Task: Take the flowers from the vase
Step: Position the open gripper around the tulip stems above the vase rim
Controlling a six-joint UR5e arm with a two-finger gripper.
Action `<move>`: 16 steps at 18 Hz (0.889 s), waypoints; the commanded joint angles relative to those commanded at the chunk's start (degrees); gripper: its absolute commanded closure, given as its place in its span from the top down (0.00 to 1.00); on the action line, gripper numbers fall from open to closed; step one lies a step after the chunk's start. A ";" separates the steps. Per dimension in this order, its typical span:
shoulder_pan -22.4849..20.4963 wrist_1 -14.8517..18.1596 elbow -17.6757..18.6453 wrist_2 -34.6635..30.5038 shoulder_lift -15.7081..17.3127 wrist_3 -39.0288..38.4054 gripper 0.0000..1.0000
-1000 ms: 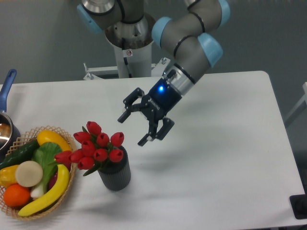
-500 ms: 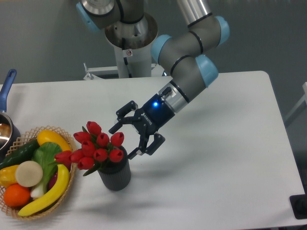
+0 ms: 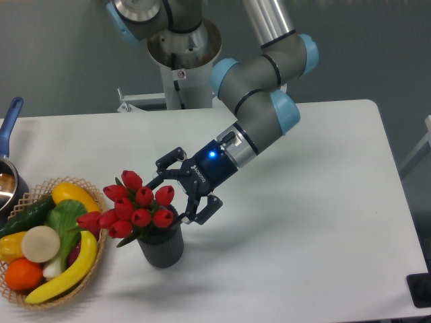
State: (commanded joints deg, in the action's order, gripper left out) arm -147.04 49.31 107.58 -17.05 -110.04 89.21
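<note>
**Trainee:** Fig. 1, reading outward from the tool. What state do you log for the gripper [image 3: 176, 191]?

**Operator:** I log it as spread wide with nothing between its 2 fingers. One finger [image 3: 168, 160] sits toward the back of the table, the other finger [image 3: 202, 209] toward the front. The tool points down and to the camera's left, at the bunch.

**Trainee:** And the step in hand?

**Operator:** I judge it to be the approach, near its end. No grasp is made yet; the flowers [image 3: 135, 207] stand in the vase [image 3: 162, 245], not lifted.

**Trainee:** Where do they lie relative to the tool?

**Operator:** Just beside it, on the camera's left. The nearest red bud [image 3: 165, 195] sits at the mouth of the open fingers, and the front finger appears level with the vase rim. I cannot tell whether anything touches. The vase stands on the white table [image 3: 316, 222], just right of the woven basket [image 3: 102, 237] of fruit.

**Trainee:** What does the next move call for?

**Operator:** In my judgement, I advance a little further so the fingers straddle the buds or stems, close gently, then lift straight up so the stems slide out. The vase could tip or come along with them.
</note>
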 joint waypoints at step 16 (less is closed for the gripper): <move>0.79 0.00 -0.79 -0.09 -0.97 0.09 0.61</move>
State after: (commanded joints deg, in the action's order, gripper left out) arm -146.25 49.31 106.79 -17.14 -111.01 89.30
